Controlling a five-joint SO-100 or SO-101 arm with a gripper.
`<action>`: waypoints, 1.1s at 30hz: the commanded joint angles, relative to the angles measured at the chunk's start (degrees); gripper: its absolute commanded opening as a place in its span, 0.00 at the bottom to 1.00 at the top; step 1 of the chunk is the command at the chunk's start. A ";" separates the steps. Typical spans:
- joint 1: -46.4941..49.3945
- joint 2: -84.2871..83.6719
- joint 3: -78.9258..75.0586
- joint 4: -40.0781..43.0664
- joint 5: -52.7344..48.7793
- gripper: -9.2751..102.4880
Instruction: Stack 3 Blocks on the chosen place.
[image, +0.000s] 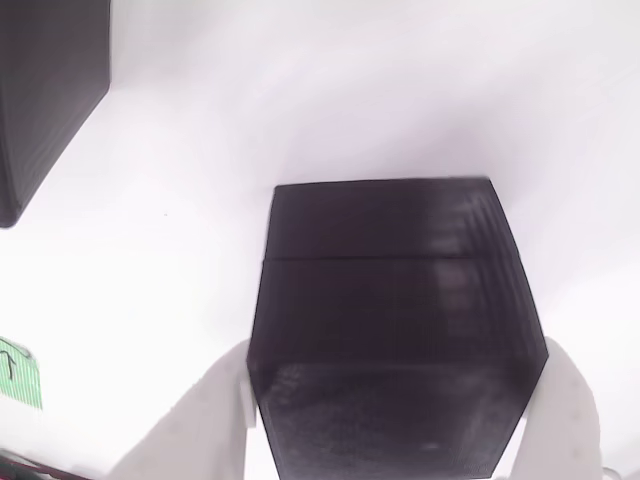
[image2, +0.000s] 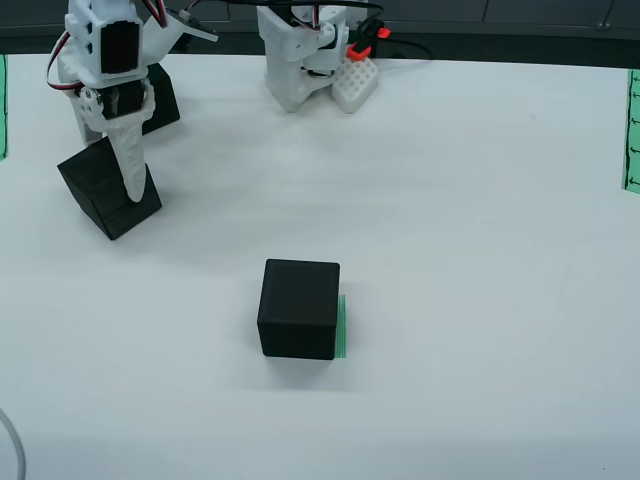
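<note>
**Tilted cube held at far left, one cube on the striped patch**

In the fixed overview, the gripper (image2: 128, 185) pinches a black cube (image2: 108, 198) between its white fingers (image2: 133, 160); the cube hangs tilted, one corner down (cubes have no long axis). A second cube (image2: 298, 308) sits square on the green-striped patch (image2: 342, 325), whose right edge peeks out. A third cube (image2: 160, 100) lies behind the arm. Open white table (image2: 480, 250) stretches to the right. In the view riding on the gripper, both fingers press the held cube's (image: 395, 330) sides.
</note>
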 joint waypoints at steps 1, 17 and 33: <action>-0.35 0.35 0.00 -0.53 0.35 0.29; 0.26 8.70 4.92 3.43 0.53 0.28; -5.98 24.61 -0.09 14.94 9.05 0.27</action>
